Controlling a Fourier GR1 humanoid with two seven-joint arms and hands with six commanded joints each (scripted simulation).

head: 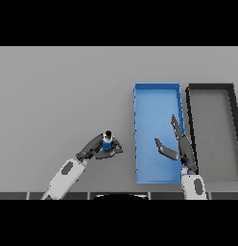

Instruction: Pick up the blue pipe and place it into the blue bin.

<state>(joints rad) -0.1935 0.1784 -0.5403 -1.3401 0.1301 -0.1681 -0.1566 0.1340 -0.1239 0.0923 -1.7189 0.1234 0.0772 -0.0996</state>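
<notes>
Blue pipe (107,142): short, stubby piece, blue body with a dark cap at the far end, sitting on the grey table (58,96) well left of the blue bin (154,103). Left hand (98,148) is wrapped around it, dark fingers curled on both sides, pipe pinched between them. Right hand (177,144) hangs over the blue bin's right half, fingers straight, thumb splayed left, holding nothing. Blue bin is a long rectangular tray; a black bin (211,87) lies just beside it on the right.
</notes>
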